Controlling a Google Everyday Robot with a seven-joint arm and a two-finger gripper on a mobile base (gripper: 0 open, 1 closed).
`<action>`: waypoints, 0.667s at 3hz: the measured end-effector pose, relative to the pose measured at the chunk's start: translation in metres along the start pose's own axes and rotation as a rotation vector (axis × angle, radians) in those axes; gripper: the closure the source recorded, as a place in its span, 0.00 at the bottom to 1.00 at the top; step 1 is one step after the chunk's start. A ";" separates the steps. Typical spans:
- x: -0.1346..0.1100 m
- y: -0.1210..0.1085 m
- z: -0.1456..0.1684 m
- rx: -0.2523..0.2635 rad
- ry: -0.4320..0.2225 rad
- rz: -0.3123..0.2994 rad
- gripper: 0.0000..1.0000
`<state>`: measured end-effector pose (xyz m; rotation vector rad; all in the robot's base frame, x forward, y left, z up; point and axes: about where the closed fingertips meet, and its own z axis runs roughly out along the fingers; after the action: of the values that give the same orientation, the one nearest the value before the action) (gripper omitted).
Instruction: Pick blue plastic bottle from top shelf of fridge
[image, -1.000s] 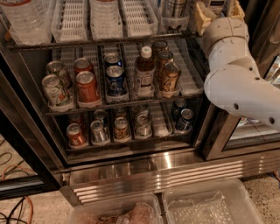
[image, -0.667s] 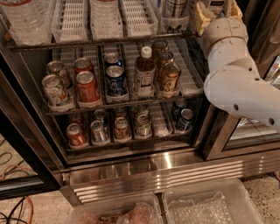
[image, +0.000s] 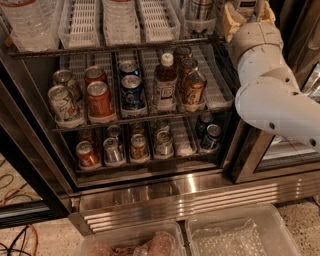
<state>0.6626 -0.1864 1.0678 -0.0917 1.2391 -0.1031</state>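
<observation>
I've got the fridge (image: 35, 155) open in front of me, and my white arm (image: 275, 95) reaches in from the right. The end effector (image: 249, 15) sits high at the right end of the top shelf (image: 115, 49), close against the upper edge of my view. Its fingers are a few centimetres apart, but I can't tell whether it has hold of anything.

The blue plastic bottle (image: 245, 4) is only a pale labelled sliver right at the end effector, at that same right end of the top shelf; the rest is cut off above. Just left of it stands a metal can (image: 200, 9). Then come the white slotted dividers (image: 120, 20), and clear water bottles (image: 27, 22) at the shelf's left end.

On the middle rack (image: 140, 117), soda cans (image: 100, 97) stand in rows, with a brown-drink bottle (image: 165, 82) with a white cap upright among them, right of centre. The lower rack (image: 145, 160) holds more cans. Below it runs the shiny steel grille (image: 200, 197), and clear plastic bins (image: 235, 235) sit on the floor.
</observation>
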 end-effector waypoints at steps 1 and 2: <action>0.000 0.001 -0.001 -0.008 -0.003 0.000 1.00; 0.000 0.001 -0.001 -0.008 -0.003 0.000 0.81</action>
<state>0.6618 -0.1854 1.0673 -0.0984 1.2369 -0.0976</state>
